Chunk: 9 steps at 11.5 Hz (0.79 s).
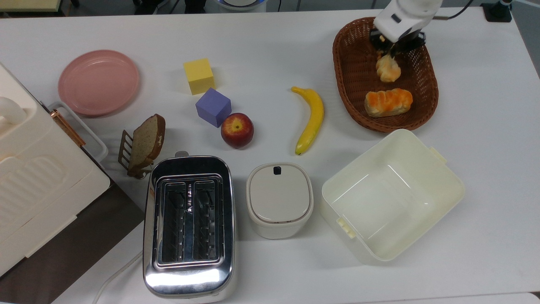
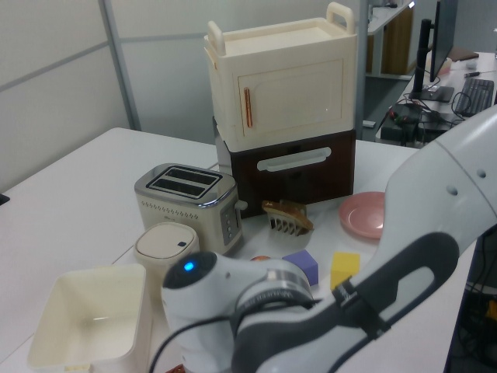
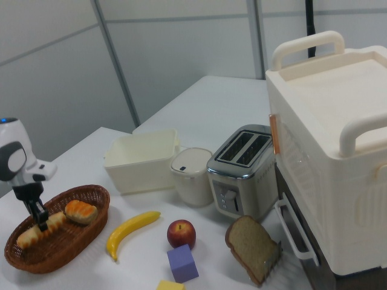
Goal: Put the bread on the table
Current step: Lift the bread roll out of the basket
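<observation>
Step in hand, as you are seeing it: the lift-out. The gripper is pinching the bread around its middle with its fingers narrow, and the roll is hanging tilted, its low end apparently resting in the basket at about one o'clock on the bench in the top view. The bread is therefore not yet on the bench. Judging from this, your next move is calling for a clean raise above the wicker rim, then a carry to bare surface, perhaps toward nine o'clock of the basket, past the banana.

Containers, working near to far in the top view:
- The lidded canister at six o'clock is sitting closed; its contents cannot be told.
- The open cream box, toward four o'clock, is holding nothing visible.
- The basket is holding a stubby orange-glazed roll besides the gripped bread.
</observation>
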Each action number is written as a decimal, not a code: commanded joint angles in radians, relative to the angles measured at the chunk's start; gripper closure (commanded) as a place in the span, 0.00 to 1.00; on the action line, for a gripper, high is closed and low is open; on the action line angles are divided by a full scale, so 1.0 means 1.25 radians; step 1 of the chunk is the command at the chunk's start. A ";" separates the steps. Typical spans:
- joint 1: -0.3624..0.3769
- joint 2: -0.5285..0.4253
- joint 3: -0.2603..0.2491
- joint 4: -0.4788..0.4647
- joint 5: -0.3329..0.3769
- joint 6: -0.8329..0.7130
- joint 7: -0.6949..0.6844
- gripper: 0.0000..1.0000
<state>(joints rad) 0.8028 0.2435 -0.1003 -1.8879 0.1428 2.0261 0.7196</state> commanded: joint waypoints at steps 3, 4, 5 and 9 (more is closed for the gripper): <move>-0.079 -0.063 -0.017 0.034 0.005 -0.092 -0.104 0.83; -0.120 -0.077 -0.019 0.033 0.004 -0.108 -0.154 0.83; -0.150 -0.085 -0.022 0.033 0.000 -0.122 -0.195 0.82; -0.353 -0.106 -0.028 0.033 -0.058 -0.142 -0.438 0.78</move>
<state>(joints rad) 0.4947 0.1427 -0.1373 -1.8348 0.0969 1.8733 0.3447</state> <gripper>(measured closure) 0.797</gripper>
